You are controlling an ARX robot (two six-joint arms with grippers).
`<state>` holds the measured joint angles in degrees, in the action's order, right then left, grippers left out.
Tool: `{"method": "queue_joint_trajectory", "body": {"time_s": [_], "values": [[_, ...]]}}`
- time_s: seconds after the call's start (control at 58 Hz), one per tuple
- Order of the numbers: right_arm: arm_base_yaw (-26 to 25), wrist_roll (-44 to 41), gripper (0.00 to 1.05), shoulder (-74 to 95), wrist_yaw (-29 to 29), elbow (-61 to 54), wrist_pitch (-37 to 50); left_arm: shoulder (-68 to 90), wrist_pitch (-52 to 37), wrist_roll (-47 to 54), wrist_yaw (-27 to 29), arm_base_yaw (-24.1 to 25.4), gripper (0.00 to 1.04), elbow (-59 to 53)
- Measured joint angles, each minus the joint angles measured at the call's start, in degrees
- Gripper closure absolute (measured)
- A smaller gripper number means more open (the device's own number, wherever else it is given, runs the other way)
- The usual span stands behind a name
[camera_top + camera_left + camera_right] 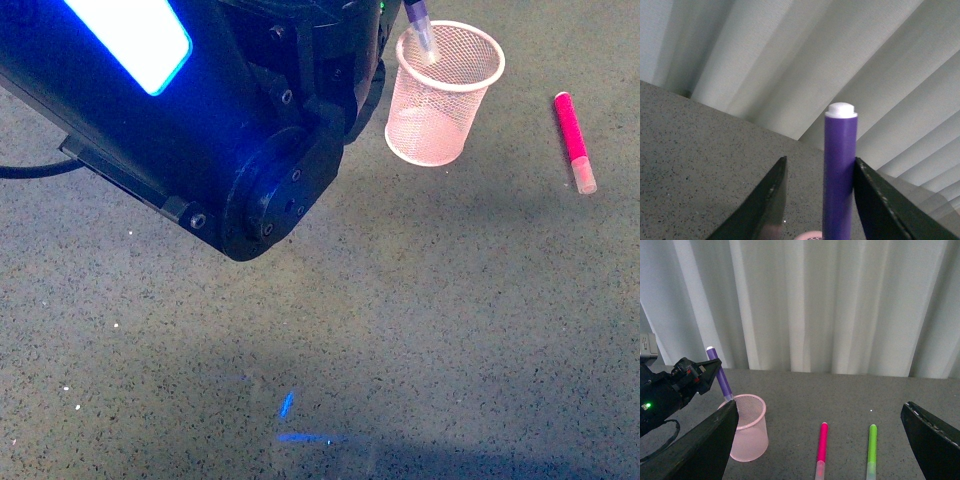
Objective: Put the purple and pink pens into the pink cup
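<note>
**Left hand** (821, 161) is presenting the purple pen (840, 170) to the cup (445, 95). The pen's clear cap is pointing down and dipping inside the rim. The cup is standing upright on the table (400, 330).

**Grip.** One of the fingers (765, 205) is standing clear of the barrel while the other is touching it. Whether the pen is being pinched or is merely leaning cannot be told from the wrist view.

**Right hand** (820, 405) is hanging with its fingers spread wide, carrying nothing.

**Pink pen** (575, 140) is lying flat on the table, to the right of the cup and apart from it. A green pen (872, 445) is lying beside it, roughly parallel.

**Handling.** The pens are probably light and stiff, with smooth round barrels, so they are liable to roll or slip. Taking hold across the mid-barrel, rather than on the cap, is likely the surest grasp. The mesh cup looks light and may tip if a pen is pressing sideways on its rim.
</note>
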<state>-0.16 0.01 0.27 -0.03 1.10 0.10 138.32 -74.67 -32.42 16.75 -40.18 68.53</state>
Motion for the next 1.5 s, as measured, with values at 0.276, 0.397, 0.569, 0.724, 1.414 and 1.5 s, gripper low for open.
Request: {"method": "queue_joint_trajectory", "body": {"time_s": [0.276,0.397,0.569,0.724,1.414,1.5], "values": [[0.0,0.0,0.07,0.0,0.0,0.0,0.0,0.0,1.1,0.2,-0.2,0.0,0.12,0.1],[0.0,0.0,0.07,0.0,0.0,0.0,0.0,0.0,1.0,0.5,-0.6,0.0,0.07,0.1],[0.0,0.0,0.07,0.0,0.0,0.0,0.0,-0.6,0.8,1.1,-1.4,0.0,0.07,0.0],[0.0,0.0,0.07,0.0,0.0,0.0,0.0,-3.5,4.6,1.1,-1.1,0.2,0.07,-0.9],[0.0,0.0,0.07,0.0,0.0,0.0,0.0,-44.6,35.2,11.0,-30.3,24.2,0.07,-26.4],[0.0,0.0,0.07,0.0,0.0,0.0,0.0,-50.9,37.0,11.7,-33.9,27.5,0.07,-30.9]]}}
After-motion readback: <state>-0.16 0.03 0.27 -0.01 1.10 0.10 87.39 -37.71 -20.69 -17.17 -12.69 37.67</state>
